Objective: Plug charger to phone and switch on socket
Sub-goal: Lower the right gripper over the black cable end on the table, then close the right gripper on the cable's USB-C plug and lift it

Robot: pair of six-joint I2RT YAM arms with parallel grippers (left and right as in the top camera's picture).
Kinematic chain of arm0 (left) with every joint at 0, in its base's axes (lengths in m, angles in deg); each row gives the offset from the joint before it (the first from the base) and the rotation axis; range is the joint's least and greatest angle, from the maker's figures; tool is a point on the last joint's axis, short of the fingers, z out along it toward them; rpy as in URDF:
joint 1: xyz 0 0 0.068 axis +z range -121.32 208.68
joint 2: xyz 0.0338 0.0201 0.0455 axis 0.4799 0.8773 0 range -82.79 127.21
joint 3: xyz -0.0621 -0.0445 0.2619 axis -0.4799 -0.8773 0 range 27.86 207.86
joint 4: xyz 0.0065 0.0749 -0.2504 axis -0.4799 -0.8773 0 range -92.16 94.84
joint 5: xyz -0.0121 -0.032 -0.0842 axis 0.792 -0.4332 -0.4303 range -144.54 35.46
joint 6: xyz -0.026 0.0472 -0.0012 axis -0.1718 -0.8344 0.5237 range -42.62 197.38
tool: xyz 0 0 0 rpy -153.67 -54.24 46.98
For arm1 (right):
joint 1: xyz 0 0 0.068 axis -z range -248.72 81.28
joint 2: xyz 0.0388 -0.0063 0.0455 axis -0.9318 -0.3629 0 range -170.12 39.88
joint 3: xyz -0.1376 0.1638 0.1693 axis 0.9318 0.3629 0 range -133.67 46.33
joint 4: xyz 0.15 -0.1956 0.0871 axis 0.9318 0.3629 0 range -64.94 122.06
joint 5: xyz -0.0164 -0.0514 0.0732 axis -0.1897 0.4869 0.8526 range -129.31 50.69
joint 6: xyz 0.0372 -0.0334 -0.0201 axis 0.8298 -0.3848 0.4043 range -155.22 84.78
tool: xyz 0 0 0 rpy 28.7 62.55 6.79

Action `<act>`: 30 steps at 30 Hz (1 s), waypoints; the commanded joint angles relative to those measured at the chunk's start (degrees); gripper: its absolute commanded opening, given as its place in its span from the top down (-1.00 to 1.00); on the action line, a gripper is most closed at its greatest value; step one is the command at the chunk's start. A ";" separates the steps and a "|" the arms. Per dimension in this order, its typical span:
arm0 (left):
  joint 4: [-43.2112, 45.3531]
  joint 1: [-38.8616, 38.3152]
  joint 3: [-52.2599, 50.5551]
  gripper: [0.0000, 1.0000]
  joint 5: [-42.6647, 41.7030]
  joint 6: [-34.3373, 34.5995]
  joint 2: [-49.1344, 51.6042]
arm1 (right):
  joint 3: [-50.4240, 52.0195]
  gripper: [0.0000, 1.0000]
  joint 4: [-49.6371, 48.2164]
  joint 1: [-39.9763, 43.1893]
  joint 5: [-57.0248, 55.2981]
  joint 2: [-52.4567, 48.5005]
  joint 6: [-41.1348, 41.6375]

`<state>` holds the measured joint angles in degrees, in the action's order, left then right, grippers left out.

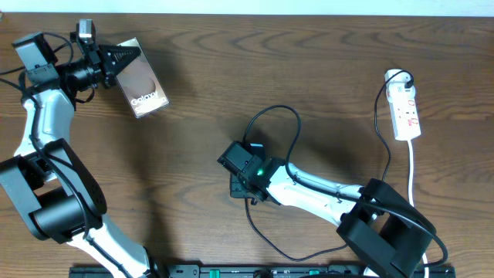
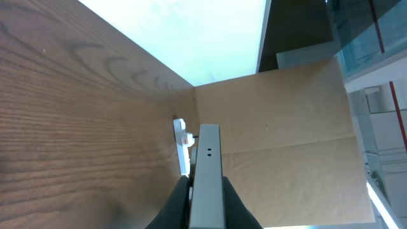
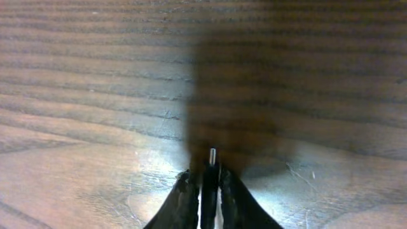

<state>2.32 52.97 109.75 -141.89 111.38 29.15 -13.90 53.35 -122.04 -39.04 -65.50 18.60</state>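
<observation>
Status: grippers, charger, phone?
Left gripper shut on phone. Right gripper shut on charger tip, low over table. Not yet plugged. Nothing seen between them.

the overhead camera looks straight down on the whole table (image 1: 231, 69). the left wrist camera looks low along the phone (image 2: 206, 175) edge to the far socket (image 2: 182, 143), which overhead also shows. the right wrist camera faces the wood closely, past the charger (image 3: 210, 177) tip.

Bare table (image 1: 324, 54) between phone (image 1: 142, 86) and socket (image 1: 406, 114), charger (image 1: 282, 107) looping across (mid-table)
</observation>
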 commanded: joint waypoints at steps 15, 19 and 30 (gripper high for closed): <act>0.24 0.24 -0.24 0.86 -2.69 -0.79 -1.57 | -0.85 0.87 1.51 0.20 1.84 -0.68 1.88; 0.22 0.24 -0.24 0.86 -2.69 -0.79 -1.57 | -0.85 0.88 1.60 0.20 1.81 -0.68 1.90; 0.26 0.24 -0.24 0.85 -2.69 -0.81 -1.57 | -0.85 0.99 -12.28 5.73 31.65 -0.66 -16.24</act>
<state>2.36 52.97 109.75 -141.87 111.33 29.15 -14.01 44.93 -119.66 -26.47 -65.68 12.02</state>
